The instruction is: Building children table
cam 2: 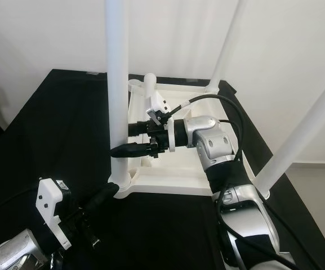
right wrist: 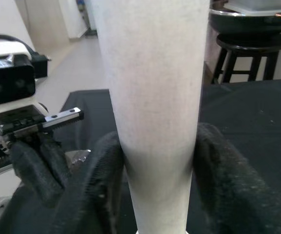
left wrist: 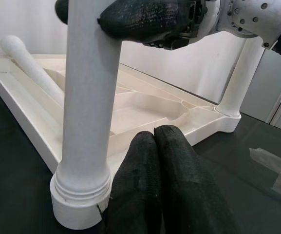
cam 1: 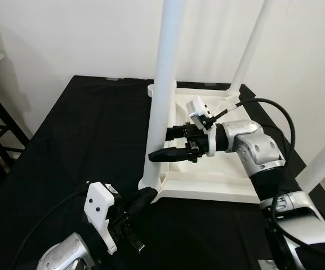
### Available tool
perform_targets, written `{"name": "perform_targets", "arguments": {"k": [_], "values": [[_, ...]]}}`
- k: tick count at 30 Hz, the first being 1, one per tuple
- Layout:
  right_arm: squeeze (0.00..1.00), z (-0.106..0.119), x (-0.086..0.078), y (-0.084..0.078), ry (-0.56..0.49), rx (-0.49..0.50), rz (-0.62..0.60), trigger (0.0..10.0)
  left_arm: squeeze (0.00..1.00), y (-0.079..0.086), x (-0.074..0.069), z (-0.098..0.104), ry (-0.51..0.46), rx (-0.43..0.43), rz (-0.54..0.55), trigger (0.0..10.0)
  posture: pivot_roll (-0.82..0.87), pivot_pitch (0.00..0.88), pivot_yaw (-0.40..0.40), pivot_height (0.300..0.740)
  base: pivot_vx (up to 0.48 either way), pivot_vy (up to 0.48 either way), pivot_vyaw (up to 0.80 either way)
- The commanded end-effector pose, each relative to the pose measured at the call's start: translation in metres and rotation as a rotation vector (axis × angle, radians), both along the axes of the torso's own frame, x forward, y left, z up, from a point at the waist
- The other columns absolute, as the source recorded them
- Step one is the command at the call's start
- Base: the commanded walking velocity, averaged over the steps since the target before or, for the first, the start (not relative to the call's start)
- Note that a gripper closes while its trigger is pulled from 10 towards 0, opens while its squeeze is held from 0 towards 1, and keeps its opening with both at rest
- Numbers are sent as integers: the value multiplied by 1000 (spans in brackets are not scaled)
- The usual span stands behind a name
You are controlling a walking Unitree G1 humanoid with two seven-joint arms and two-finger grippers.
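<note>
table [cam 1: 207,188] upturned on black cloth [cam 1: 83,140]; right tool [cam 1: 165,144] clamps leg [cam 1: 163,95], left tool [cam 1: 145,197] pressed together beside socket

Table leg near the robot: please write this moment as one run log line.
right claw: shut on near-left table leg | left claw: shut, at tabletop corner | tabletop: upside down on black cloth

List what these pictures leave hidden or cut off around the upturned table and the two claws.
- Tops of the table legs: cut off by the upper edge of both eye views, including the near leg.
- Near leg's thread inside its socket: hidden by the collar.
- Table's top surface: faces the black cloth.
- Right claw fingertips: one behind the leg.
- Left claw: its contact with the table is hidden.
</note>
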State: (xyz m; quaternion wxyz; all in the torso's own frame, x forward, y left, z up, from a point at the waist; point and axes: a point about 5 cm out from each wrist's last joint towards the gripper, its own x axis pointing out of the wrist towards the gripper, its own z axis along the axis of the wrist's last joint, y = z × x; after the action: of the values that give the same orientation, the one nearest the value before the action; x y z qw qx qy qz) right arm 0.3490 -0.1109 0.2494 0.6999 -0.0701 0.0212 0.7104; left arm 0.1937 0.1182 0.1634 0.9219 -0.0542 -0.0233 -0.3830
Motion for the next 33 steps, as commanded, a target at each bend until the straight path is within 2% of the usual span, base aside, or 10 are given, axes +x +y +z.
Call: {"name": "perform_targets", "arguments": {"k": [1, 10, 15, 16, 18, 19, 20, 22, 23, 33], "values": [[0, -2, -1, -2, 10, -8, 48, 0, 0, 0, -2, -3, 8, 13, -3, 10000, 83, 79, -95, 740, 0, 0, 0], [0, -14, -4, -18, 7, 6, -14, 0, 0, -2, -4, -4, 14, 7, -13, 10000, 71, 77, -95, 740, 0, 0, 0], [0, -30, -6, -25, -13, -11, -196, 0, 0, -3, -5, -3, 13, 4, -15, 10000, 65, 85, -101, 740, 0, 0, 0], [0, -53, -11, -19, 1, -37, -438, 0, 0, -3, -5, -2, 12, 3, -15, 10000, 60, 97, -112, 740, 0, 0, 0], [0, -85, -35, 2, 123, 146, -1113, 0, 0, 0, -5, 0, 10, 3, -15, 10000, 57, 108, -109, 740, 0, 0, 0], [0, -85, -35, 2, 123, 146, -1113, 0, 0, 0, -5, 0, 10, 3, -15, 10000, 57, 108, -109, 740, 0, 0, 0], [0, -108, -68, 28, 256, 136, -1111, 0, 0, 1, -5, 1, 10, 3, -13, 10000, 36, 120, -84, 740, 0, 0, 0], [0, -108, -68, 28, 256, 136, -1111, 0, 0, 1, -5, 1, 10, 3, -13, 10000, 36, 120, -84, 740, 0, 0, 0], [0, -99, -77, 43, 162, 115, -1013, 0, 0, 3, -4, 1, 11, 6, -13, 10000, 31, 108, -72, 740, 0, 0, 0], [0, -101, -74, 52, 130, 64, -909, 0, 0, 5, -2, 0, 14, 11, -19, 10000, 57, 97, -86, 740, 0, 0, 0]]}}
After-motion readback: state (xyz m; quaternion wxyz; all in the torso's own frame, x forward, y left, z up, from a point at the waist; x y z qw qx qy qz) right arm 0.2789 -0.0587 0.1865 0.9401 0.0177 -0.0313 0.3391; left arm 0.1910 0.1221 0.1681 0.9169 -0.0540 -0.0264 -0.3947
